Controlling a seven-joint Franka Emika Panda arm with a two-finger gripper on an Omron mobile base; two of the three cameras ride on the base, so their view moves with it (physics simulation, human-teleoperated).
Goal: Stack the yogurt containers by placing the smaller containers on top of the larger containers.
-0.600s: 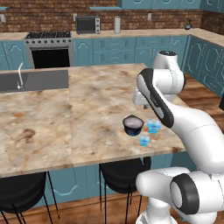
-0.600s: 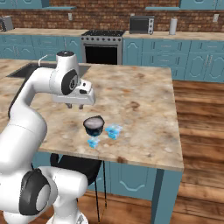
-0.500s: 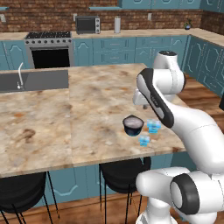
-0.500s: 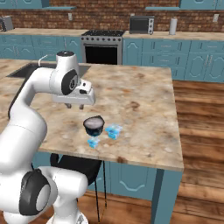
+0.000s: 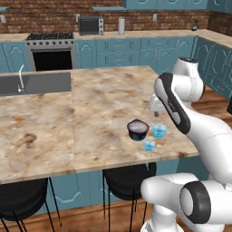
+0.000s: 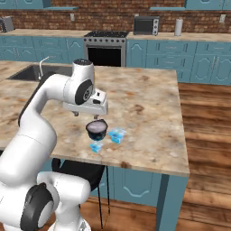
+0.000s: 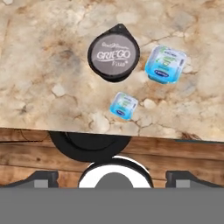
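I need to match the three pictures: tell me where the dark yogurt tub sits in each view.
Left base view: dark tub, right of centre, near the counter's front edge.
Right base view: left of centre, below the hand.
Hand view: upper centre.
Shared landmark: the larger blue cup beside it.

Robot arm (image 5: pixel 199 131): glossy white casing, built from thick rounded tubular links. Lower right of the left base view, lower left of the right base view.

Joints: dark grey to black rings between links. One large round dark cap with a grey centre disc at lower right of the left base view; a matching cap at lower left of the right base view.

Upper link: narrow dark stripe along its edge.

Wrist: rounded white head with a dark circular side cap.

Hand block (image 6: pixel 92 101): flat, white, box-shaped, with small dark markings on its face.
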